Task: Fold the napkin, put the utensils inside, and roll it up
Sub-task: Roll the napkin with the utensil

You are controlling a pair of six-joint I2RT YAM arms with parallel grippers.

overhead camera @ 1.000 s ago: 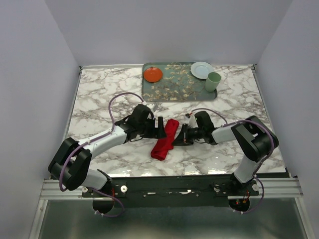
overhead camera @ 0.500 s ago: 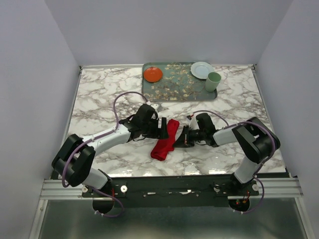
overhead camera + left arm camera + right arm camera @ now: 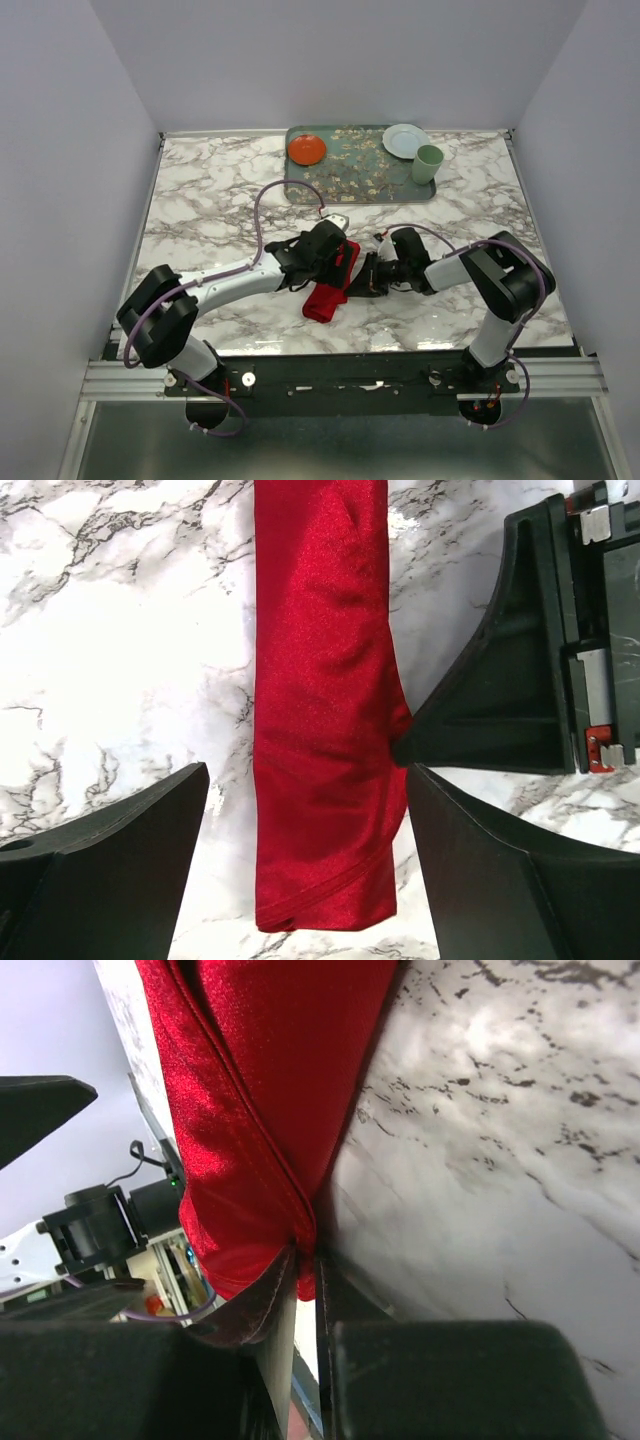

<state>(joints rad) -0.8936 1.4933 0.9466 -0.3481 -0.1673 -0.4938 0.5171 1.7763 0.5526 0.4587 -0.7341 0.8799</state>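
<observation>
The left gripper [image 3: 307, 780] stands wide open astride the napkin [image 3: 320, 660], a long red folded strip lying mid-tabletop [image 3: 200, 200] towards the near edge, while the right gripper [image 3: 308, 1260], nearly closed, touches the strip's side edge, though whether it pinches the cloth cannot be told.

readable text: none in any view | napkin [image 3: 320, 730]: plain red, no tag or print legible | tray [image 3: 360, 175], upper centre of the overhead view: blossom pattern only, no lettering | small metal and red fittings [image 3: 597, 745], right edge of the left wrist view: any marking too small to read
</observation>
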